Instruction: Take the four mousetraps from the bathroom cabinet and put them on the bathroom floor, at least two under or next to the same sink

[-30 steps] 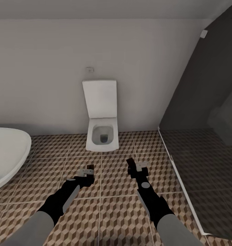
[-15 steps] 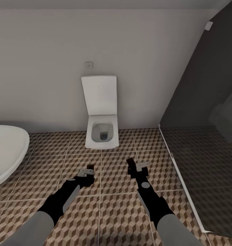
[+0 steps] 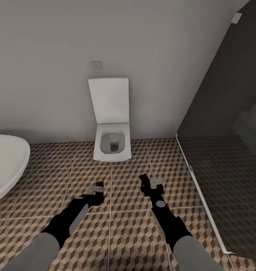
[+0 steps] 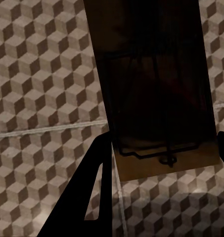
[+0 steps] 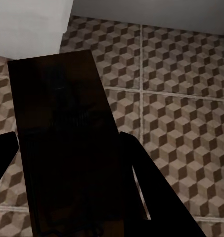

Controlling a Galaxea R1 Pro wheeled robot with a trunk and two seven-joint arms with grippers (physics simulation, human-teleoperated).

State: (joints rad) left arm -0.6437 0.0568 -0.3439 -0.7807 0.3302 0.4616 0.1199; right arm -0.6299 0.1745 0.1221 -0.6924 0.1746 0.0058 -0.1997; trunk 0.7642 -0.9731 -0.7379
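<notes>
Holding: left gripper (image 3: 97, 188) clamps mousetrap (image 4: 156, 98) | right gripper (image 3: 150, 184) clamps second mousetrap (image 5: 67, 143) | below: bathroom floor (image 3: 124, 233) | legible writing: none

— What do the arms look like in the head view?

— Both match: a pale grey, smooth upper sleeve nearest the camera, then a black forearm narrowing toward the wrist. The left forearm carries a long light-grey panel along its side; the right one has a similar strip and a small round grey disc near the wrist.

— And the ends?

— The left end effector (image 3: 96, 190) and the right end effector (image 3: 150, 183) are black with small light-grey blocks on top. In the wrist views the fingers (image 4: 87, 197) are plain matte black, tapered wedges, no markings I can read
</notes>
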